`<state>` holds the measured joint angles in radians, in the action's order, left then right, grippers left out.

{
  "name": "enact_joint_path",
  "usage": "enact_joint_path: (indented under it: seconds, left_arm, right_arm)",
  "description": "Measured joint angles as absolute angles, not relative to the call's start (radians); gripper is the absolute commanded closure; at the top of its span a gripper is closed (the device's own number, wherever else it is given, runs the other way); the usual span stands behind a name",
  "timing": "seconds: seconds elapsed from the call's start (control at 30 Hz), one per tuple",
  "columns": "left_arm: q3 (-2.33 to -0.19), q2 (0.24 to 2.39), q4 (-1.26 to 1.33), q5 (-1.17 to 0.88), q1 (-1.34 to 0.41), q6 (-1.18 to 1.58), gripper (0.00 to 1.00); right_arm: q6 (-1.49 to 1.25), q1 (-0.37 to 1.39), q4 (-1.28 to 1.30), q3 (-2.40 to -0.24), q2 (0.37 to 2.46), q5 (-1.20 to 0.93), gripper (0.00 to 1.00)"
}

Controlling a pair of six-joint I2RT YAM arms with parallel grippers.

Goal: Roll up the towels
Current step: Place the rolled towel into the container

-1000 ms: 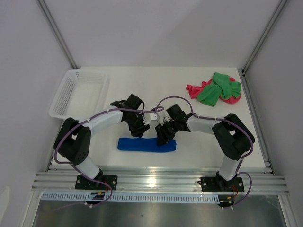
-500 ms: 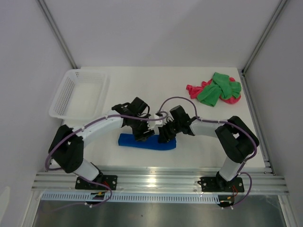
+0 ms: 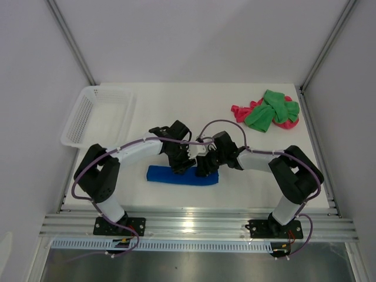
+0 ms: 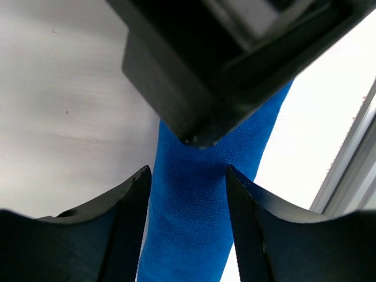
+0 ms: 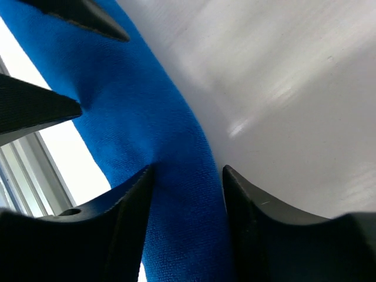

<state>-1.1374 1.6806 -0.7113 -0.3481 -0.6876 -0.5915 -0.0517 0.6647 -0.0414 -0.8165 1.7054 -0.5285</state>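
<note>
Cloth nearest the arms is the blue towel [image 3: 163,175], lying on the counter [image 3: 176,111] as a tight roll that runs left to right. By its shape the first of three looks close to finished. The left claw [image 4: 187,176] sits over the roll's middle, with its fingers part-way apart, so it straddles the roll rather than gripping it. The right claw [image 5: 187,173] comes down just right of it on the same roll and is opening on it; the cloth puckers against one finger. The claws hide that stretch, so I cannot tell whether the loose edge is tucked under. Beyond the roll, well apart to its right, the green towel [image 3: 267,111] lies crumpled over the pink towel [image 3: 238,110] in one heap, neither rolled. Beyond the roll to its left stands the basket [image 3: 79,117]. I judge roughly a third of the job done. The claws have yet to leave the blue roll, and the heaped pair must be separated, flattened and rolled.
</note>
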Motion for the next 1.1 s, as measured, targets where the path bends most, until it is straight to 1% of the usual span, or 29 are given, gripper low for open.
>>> enact_joint_path:
  seconds: [0.07, 0.23, 0.43, 0.57, 0.8, 0.97, 1.1]
  left_arm:
    - [-1.142, 1.674, -0.719, -0.355, -0.686, -0.589, 0.44]
    - [-1.18, 1.672, -0.76, -0.374, -0.684, -0.575, 0.42]
    - [-1.301, 1.736, -0.802, -0.403, -0.67, -0.583, 0.4]
    - [-1.335, 1.798, -0.8, -0.459, -0.669, -0.601, 0.39]
    - [-1.348, 1.85, -0.795, -0.571, -0.699, -0.657, 0.39]
    - [-1.345, 1.868, -0.762, -0.593, -0.715, -0.675, 0.4]
    - [-1.304, 1.831, -0.71, -0.611, -0.716, -0.67, 0.4]
  right_arm:
    - [-0.049, 0.667, -0.015, -0.828, 1.698, -0.508, 0.4]
    - [-0.038, 0.667, 0.073, -0.842, 1.655, -0.452, 0.37]
    - [-0.025, 0.645, 0.159, -0.868, 1.595, -0.402, 0.37]
    - [-0.023, 0.625, 0.233, -0.873, 1.583, -0.366, 0.37]
    - [-0.007, 0.607, 0.289, -0.778, 1.472, -0.303, 0.36]
    - [0.017, 0.581, 0.3, -0.741, 1.434, -0.308, 0.36]
    - [0.035, 0.575, 0.293, -0.743, 1.428, -0.334, 0.36]
